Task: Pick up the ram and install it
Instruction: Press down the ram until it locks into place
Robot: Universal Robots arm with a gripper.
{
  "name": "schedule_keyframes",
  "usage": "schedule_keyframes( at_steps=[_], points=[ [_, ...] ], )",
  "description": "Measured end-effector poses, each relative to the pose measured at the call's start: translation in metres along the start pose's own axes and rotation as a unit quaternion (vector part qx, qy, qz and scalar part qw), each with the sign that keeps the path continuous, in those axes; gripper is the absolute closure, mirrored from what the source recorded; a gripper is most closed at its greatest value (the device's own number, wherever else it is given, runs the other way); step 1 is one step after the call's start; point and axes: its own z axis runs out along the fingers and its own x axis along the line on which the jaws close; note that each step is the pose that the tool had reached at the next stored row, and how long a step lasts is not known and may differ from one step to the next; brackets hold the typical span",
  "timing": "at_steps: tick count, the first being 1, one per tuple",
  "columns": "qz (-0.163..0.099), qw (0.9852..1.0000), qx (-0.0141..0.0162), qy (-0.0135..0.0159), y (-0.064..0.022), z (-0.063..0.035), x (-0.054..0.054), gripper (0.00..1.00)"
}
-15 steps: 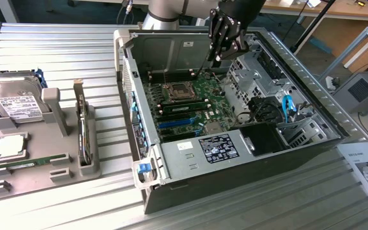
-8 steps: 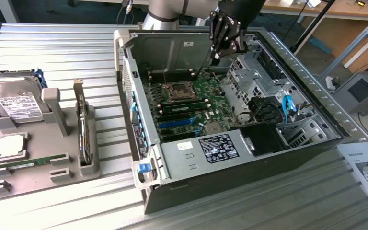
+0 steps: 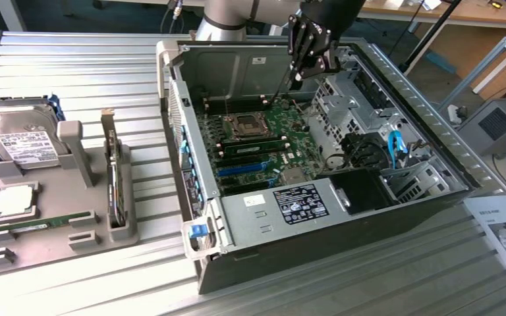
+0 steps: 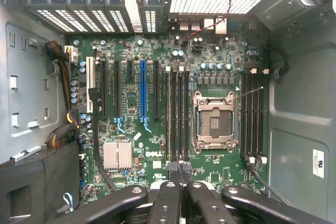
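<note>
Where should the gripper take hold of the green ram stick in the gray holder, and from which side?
Probably at the middle of the ram, coming from above and pinching across its two flat faces. It seems to stand on its long edge in the gray holder, whose blocks flank its ends, leaving the middle free.

Below the matt black pincer [image 3: 298,78], a glossy green circuit-board motherboard [image 4: 231,45] is seen; around it, a grey sheet-metal computer case [image 3: 226,69] is finished smooth and dull.

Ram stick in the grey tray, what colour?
The ram is green, clearest in the exterior view.
</note>
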Motion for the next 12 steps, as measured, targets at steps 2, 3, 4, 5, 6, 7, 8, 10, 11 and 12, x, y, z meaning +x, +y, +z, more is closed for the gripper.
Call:
schedule_keyframes(
  at_steps=[2,3,4,5,6,7,8,10,11,12],
  points=[
    [-0.002,1.0,-0.0001,0.0,0.0,0.0,0.0,0.89],
    [-0.002,1.0,-0.0001,0.0,0.0,0.0,0.0,0.89],
    [-0.002,1.0,-0.0001,0.0,0.0,0.0,0.0,0.89],
    [-0.002,1.0,-0.0001,0.0,0.0,0.0,0.0,0.89],
    [-0.003,1.0,-0.0002,0.0,-0.0004,0.0,0.0,0.89],
    [-0.003,1.0,-0.0002,0.0,-0.0012,0.0,0.0,0.89],
    [-0.003,1.0,-0.0002,0.0,-0.0025,0.0,0.0,0.89],
    [-0.003,1.0,-0.0002,0.0,-0.0061,0.0,0.0,0.89],
    [-0.004,1.0,-0.0003,0.0001,-0.0085,0.0,0.0,0.89],
    [-0.004,1.0,-0.0004,0.0,-0.0105,0.0,0.0,0.89]
  ],
)
